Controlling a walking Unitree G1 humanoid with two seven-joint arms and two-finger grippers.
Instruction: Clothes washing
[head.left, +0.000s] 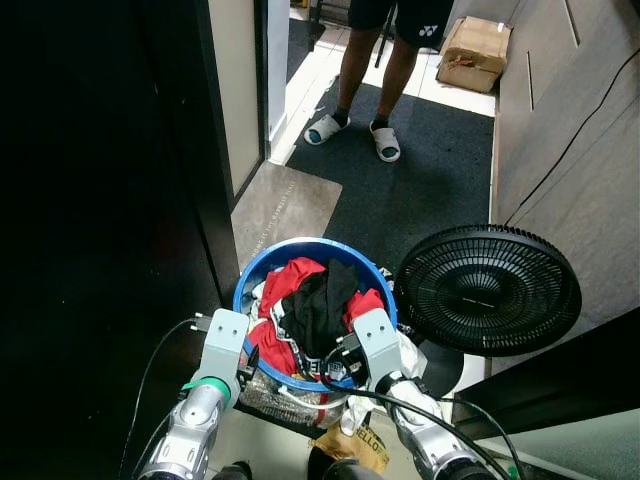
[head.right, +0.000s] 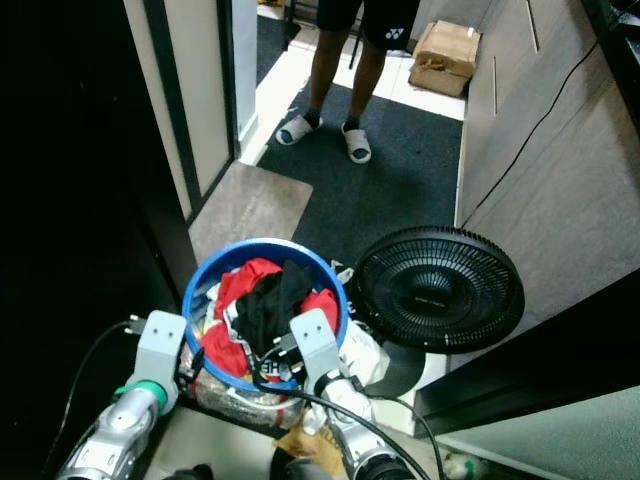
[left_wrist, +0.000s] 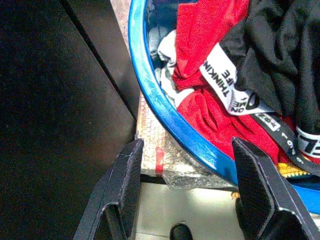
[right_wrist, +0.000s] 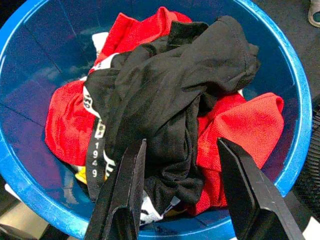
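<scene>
Clearly the washing has not begun: the round blue plastic laundry basin (head.left: 262, 262) sits on a wrapped package, piled with red and black clothes (right_wrist: 165, 100), and both arms are reaching for it. I judge the step in hand to be taking hold of the basin, or of a garment from it, to carry the load to a washer.

The left pincer (left_wrist: 190, 190) has its fingers apart and straddles the basin's near-left rim, one finger outside the blue wall and the other over the clothes inside. The right pincer (right_wrist: 182, 192) also stands apart, hovering above the near edge of the pile, aimed at the black garment (right_wrist: 185, 65) lying over the red ones. Neither grips anything yet.

If the basin is to be lifted, the next move calls for the left fingers to come down and close on the rim, and for the right pincer to find the rim on its own side instead of the cloth. If a garment is wanted, the right pincer need only drop into the black fabric and close.

Just right of the basin lies a black round electric fan (head.left: 487, 289), its grille almost touching the rim, so any swing that way is cramped. Left of the basin stands a dark door panel (head.left: 100, 200). Beyond the basin, on the dark carpet (head.left: 420, 170), a person in white slippers (head.left: 355, 135) stands in the passage, with a brown cardboard box (head.left: 473, 53) beside them. Clear wrapping (left_wrist: 165, 155) lies under the basin's near side.
</scene>
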